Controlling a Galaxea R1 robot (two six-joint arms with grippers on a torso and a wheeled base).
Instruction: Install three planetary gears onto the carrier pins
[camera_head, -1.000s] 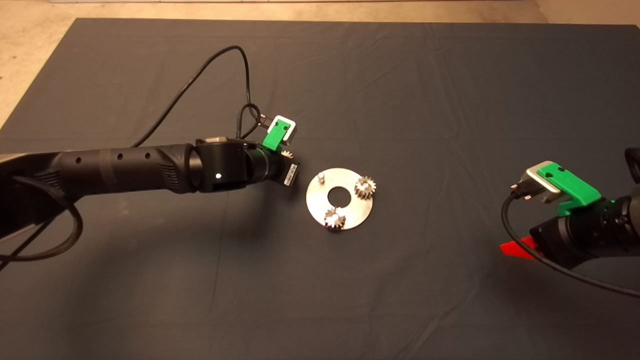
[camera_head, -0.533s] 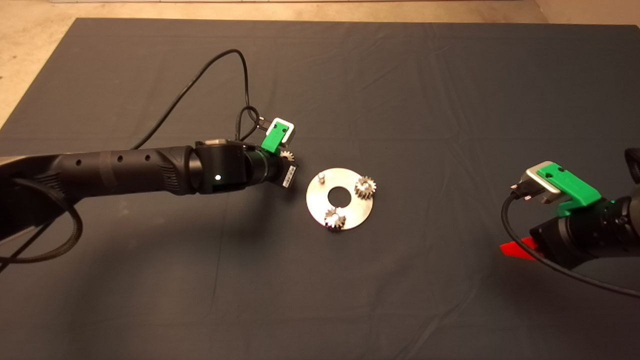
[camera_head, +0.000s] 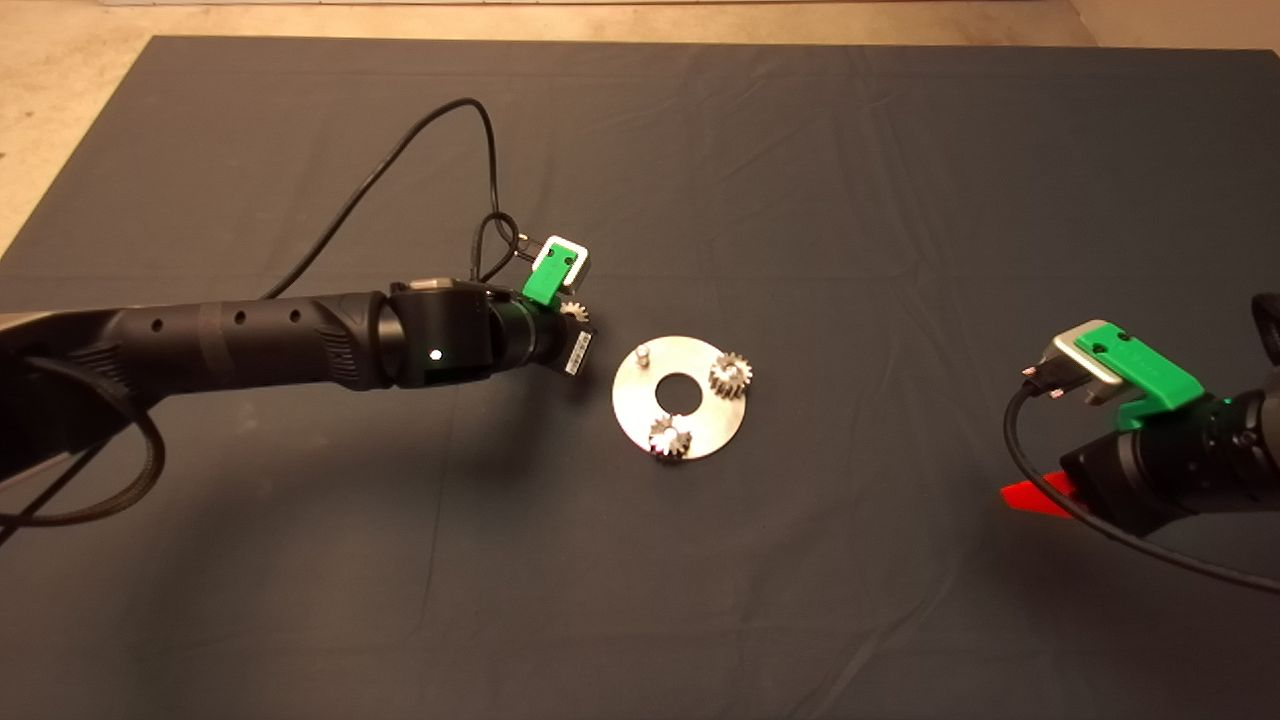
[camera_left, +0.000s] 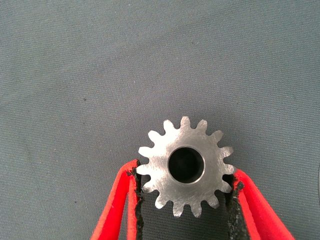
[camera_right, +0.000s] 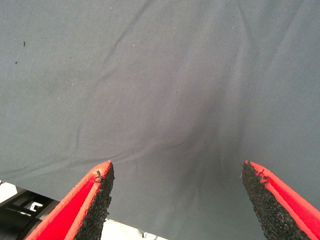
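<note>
a: what's my left arm doing? i only have the overhead up.

b: i see the left gripper (camera_left: 185, 192) out over the mat (camera_head: 800, 180), near its middle and just left of the silver plate (camera_head: 640, 410). on my wrist feed its two red fingers (camera_left: 117, 205) are closed in on the third gear (camera_left: 186, 167), black pads pressing the teeth on opposite sides. the bore faces the camera and the mat is behind it. from overhead i only catch a sliver of that gear (camera_head: 574, 312) past the green mount.

a: and the plate?

b: it lies flat near the centre of the mat, apart from the left gripper. three pins on it. the pin (camera_head: 643, 353) at the plate's far-left edge is bare. one gear (camera_head: 730, 374) sits on the pin at the plate's right edge, another gear (camera_head: 670, 437) on the pin at the near edge. both overhang the plate's rim a little.

a: right side?

b: the right gripper (camera_right: 177, 200) waits near the mat's right edge, well apart from the plate. on my wrist feed its fingers (camera_right: 92, 202) stand wide apart with nothing between them, only mat cloth beyond. overhead i see one red fingertip (camera_head: 1035, 495) poking out under the arm.
</note>
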